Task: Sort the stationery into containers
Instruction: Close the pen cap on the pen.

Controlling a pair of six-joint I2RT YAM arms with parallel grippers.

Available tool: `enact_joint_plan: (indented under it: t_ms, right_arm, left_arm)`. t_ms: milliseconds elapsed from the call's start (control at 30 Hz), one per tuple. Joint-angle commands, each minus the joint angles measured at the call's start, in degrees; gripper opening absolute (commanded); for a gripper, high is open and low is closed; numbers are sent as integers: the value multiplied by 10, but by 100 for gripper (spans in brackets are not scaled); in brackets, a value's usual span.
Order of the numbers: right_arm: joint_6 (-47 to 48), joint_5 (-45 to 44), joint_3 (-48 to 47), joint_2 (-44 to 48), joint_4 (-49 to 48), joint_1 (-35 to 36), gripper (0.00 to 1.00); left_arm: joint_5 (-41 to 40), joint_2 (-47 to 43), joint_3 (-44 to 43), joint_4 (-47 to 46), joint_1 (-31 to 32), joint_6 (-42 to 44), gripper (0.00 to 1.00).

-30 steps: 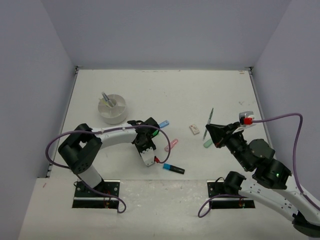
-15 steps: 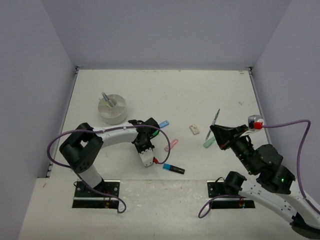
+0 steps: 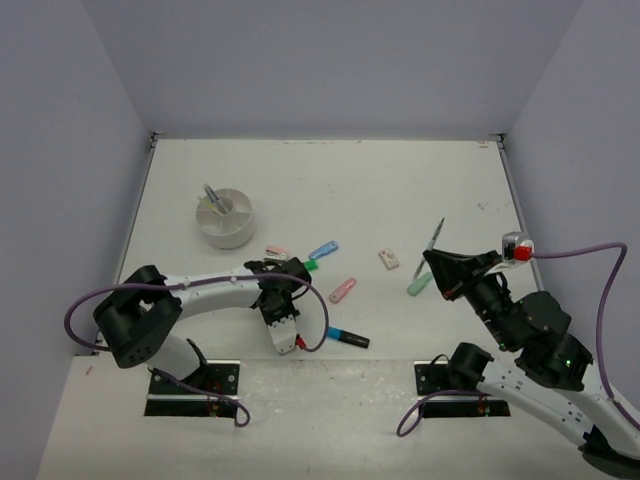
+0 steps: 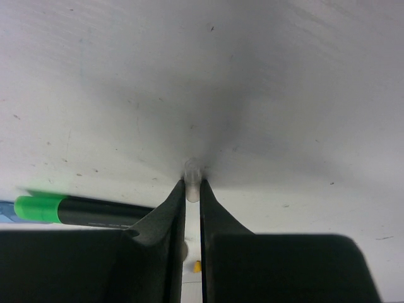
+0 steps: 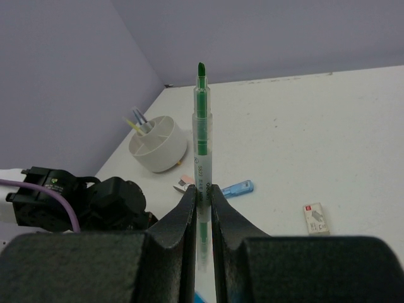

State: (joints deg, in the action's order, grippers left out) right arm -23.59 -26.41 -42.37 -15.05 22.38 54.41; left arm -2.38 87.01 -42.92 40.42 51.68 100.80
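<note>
My left gripper [image 4: 192, 189] is shut on a thin clear pen [image 4: 192, 172] whose tip touches the table; in the top view the left gripper [image 3: 272, 272] hides that pen. A black highlighter with a green end [image 4: 63, 210] lies just beside it. My right gripper [image 5: 202, 192] is shut on a green pen [image 5: 202, 126], held upright above the table right of centre [image 3: 435, 238]. The white cup [image 3: 225, 218] stands at the back left with pens in it.
Loose on the table lie a pink stapler [image 3: 276, 251], a blue marker [image 3: 322, 249], a pink marker [image 3: 342, 290], a boxed eraser [image 3: 389, 259], a mint marker [image 3: 417, 284] and a blue-ended black highlighter [image 3: 347, 337].
The left jaws have closed on the thin pen, and that arm has drawn back towards the near edge, uncovering the pink stapler. The right arm has carried the green pen slightly right.
</note>
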Motion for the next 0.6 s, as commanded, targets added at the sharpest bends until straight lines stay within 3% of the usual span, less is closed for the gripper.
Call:
enact_joint_plan:
  t_ms: [0, 333, 567]
  right_arm:
    - [-7, -15, -3, 1, -22, -1, 0]
    - [-17, -11, -7, -12, -22, -1, 0]
    - [-15, -19, -16, -9, -7, 0, 0]
  left_arm:
    - [45, 20, 47, 37, 8, -64, 0]
    - [-72, 15, 28, -69, 94, -317, 0]
    - [-84, 49, -35, -87, 96, -449, 0]
